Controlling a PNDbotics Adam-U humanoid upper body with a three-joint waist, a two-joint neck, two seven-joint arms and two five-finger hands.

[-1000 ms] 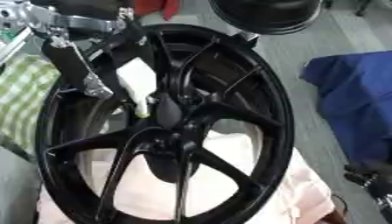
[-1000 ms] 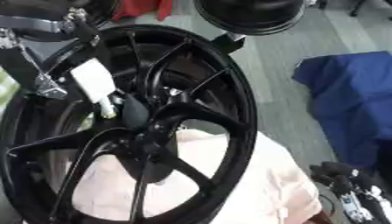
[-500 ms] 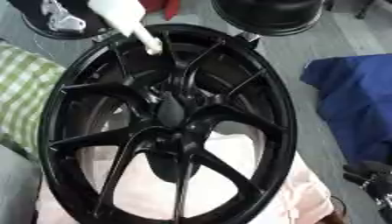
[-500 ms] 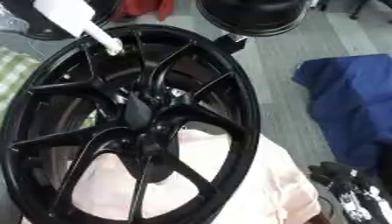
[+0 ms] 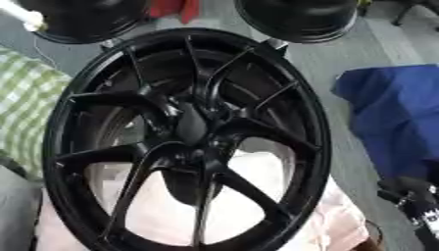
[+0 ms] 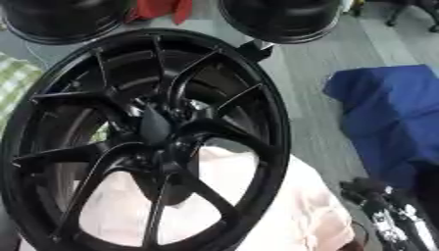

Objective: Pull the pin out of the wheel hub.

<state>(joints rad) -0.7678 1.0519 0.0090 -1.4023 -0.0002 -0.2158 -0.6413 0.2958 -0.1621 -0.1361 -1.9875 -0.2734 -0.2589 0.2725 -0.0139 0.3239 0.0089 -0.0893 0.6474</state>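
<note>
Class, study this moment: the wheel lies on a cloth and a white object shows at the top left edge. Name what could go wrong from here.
1. The white object is almost out of view, and what holds it is hidden; it may drop unseen.
2. The wheel rests on a soft pink cloth, so it might shift or rock if nudged.
3. The right hand sits low beside the rim and could bump it when moving.
</note>
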